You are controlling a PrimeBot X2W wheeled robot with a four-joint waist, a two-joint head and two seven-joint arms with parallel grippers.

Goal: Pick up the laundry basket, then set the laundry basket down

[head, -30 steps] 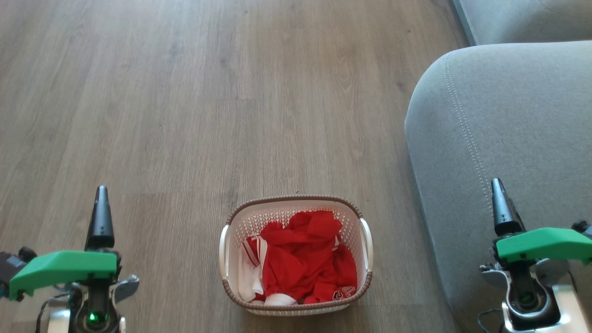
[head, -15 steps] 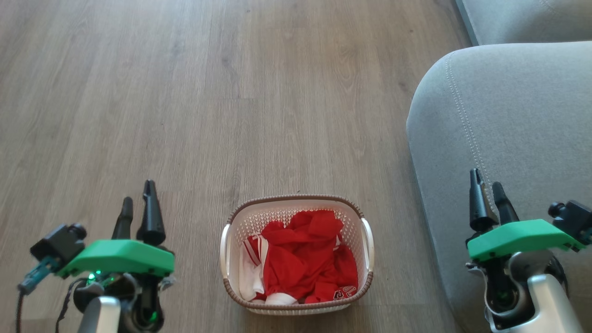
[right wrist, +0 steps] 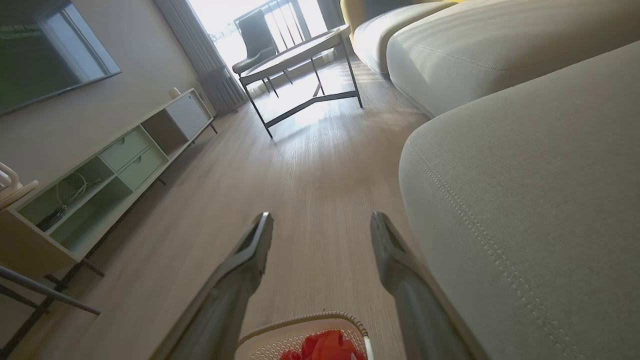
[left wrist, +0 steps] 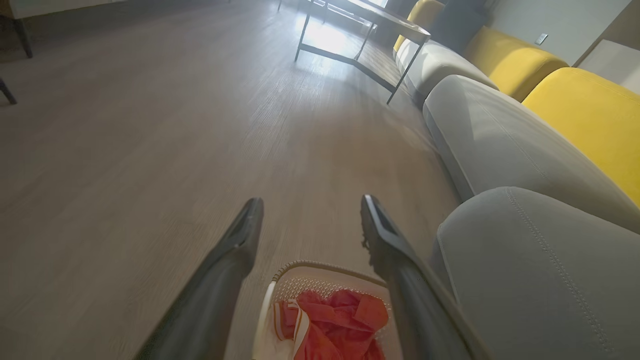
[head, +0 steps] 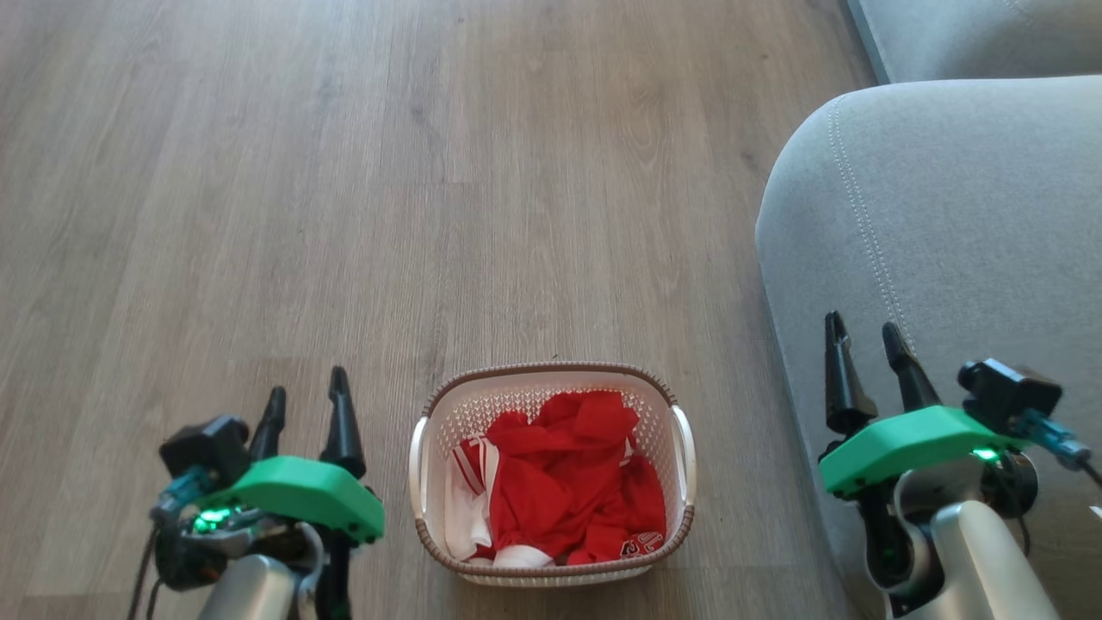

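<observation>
Laundry basket [head: 551, 370] sits on wood floor [head: 344, 172], low-centre in head view, directly in front of robot. Upright, red + white clothes [head: 568, 482] heaped inside. Grey sofa [head: 930, 215] near its R side, not touching; strip of floor between.

L gripper [head: 307, 383]: fingers parted moderately, nothing held. Just beside the basket's L handle [head: 417, 469], no contact.

R gripper [head: 861, 323]: fingers parted about the same, empty. Sits over edge of sofa arm, farther from R handle [head: 684, 456] than L gripper is from its handle.

Wrist views: each pair of fingers points along the floor, with the basket's far rim low between them.

Judgement: grippers flank basket, probably for a two-handed lift by side handles, which would keep the load level. Approach step only; pick-up not begun. R side looks tight because the sofa crowds the path to the handle.
</observation>
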